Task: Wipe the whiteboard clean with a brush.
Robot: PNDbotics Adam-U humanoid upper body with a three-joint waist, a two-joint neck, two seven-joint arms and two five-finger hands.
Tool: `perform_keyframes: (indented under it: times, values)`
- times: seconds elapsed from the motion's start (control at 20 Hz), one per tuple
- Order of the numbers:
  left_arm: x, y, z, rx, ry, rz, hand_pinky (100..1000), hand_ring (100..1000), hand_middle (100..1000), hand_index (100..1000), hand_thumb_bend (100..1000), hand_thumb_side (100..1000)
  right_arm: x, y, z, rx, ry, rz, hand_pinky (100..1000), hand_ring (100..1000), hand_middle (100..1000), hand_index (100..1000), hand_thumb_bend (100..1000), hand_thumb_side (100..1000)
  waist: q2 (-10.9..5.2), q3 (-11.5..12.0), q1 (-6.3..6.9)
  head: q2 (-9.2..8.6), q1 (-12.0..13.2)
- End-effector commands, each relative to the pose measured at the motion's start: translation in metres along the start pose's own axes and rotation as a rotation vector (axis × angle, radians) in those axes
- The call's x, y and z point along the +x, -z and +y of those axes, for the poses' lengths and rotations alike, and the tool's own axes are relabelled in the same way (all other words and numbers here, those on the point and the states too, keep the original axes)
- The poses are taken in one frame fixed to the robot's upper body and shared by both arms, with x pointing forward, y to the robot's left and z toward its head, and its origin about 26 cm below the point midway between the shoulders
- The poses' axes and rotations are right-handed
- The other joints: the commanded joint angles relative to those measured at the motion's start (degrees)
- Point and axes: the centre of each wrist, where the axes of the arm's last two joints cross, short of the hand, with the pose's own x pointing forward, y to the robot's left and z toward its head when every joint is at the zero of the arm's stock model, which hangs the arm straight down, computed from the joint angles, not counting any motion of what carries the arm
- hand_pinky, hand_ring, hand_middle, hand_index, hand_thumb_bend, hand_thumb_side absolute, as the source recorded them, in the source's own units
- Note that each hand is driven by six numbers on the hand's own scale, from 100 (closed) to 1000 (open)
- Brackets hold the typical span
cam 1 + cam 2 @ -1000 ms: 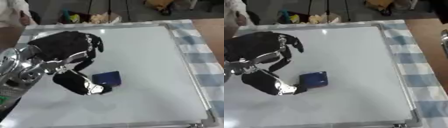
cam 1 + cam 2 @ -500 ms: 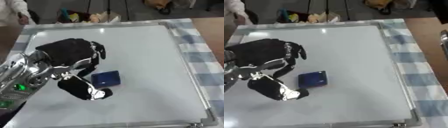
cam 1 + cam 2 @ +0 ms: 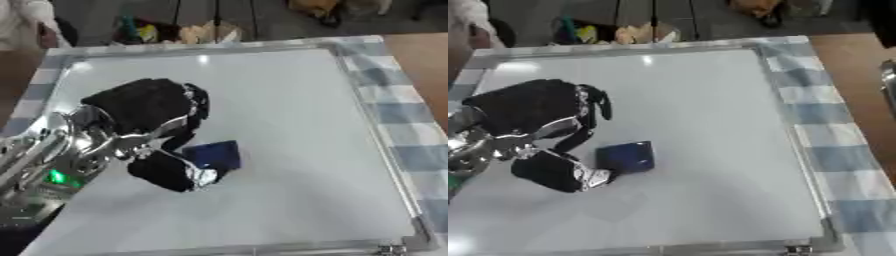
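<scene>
Left eye view shows the robot's black and silver left hand point(image 3: 149, 107) low over the big white whiteboard with a silver frame point(image 3: 289, 100). Its fingers point(image 3: 194, 100) are bent and curl downward, and its thumb point(image 3: 179, 172) sticks out below them. The thumb tip is at the front edge of the small dark blue square brush point(image 3: 214, 154). The fingers are just above the brush, and it is hard to tell if they touch it. So the hand is partly closed beside the brush, with the brush sitting in the gap between thumb and fingers. The brush lies flat on the board, a little left of the middle. The board looks white all over, with a bright spot of light point(image 3: 203, 59) near its far edge. The board rests on a blue and white checked cloth point(image 3: 833, 150), which shows along the right side. A brown tabletop point(image 3: 855, 65) shows past the cloth at the right.
</scene>
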Motion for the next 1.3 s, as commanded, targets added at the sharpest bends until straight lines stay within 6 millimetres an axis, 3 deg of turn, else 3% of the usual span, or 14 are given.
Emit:
perform_keyframes:
  times: [0.05,0.15,0.25,0.65,1.3]
  values:
    - [-0.003,0.004,-0.001,0.020,0.012,0.016,528,699,747,153,361,674,0.005,0.006,-0.007,-0.015,-0.005,-0.030,812,850,792,854,100,1000,-0.94,-0.2,-0.16,0.30,0.1]
    - [-0.004,0.008,-0.005,0.003,-0.009,0.010,513,697,776,149,376,608,0.005,0.006,-0.007,-0.018,-0.005,-0.028,813,850,792,854,100,1000,-0.85,-0.3,-0.14,0.24,0.1]
    - [-0.004,0.010,-0.007,-0.008,-0.034,-0.008,523,707,786,154,322,593,0.005,0.006,-0.007,-0.019,-0.003,-0.027,813,849,791,855,100,1000,-0.76,-0.3,-0.14,0.13,0.1]
    - [-0.006,0.017,-0.013,-0.039,-0.067,-0.069,524,719,804,162,311,554,0.004,0.005,-0.007,-0.018,-0.003,-0.021,813,848,788,854,100,1000,-0.41,-0.6,-0.08,-0.08,-0.1]
    - [-0.011,0.029,-0.026,-0.079,-0.056,-0.053,517,695,734,158,266,501,0.005,0.005,-0.006,-0.017,0.011,-0.019,814,844,783,853,118,1000,-0.13,-1.0,0.09,-0.37,-0.2]
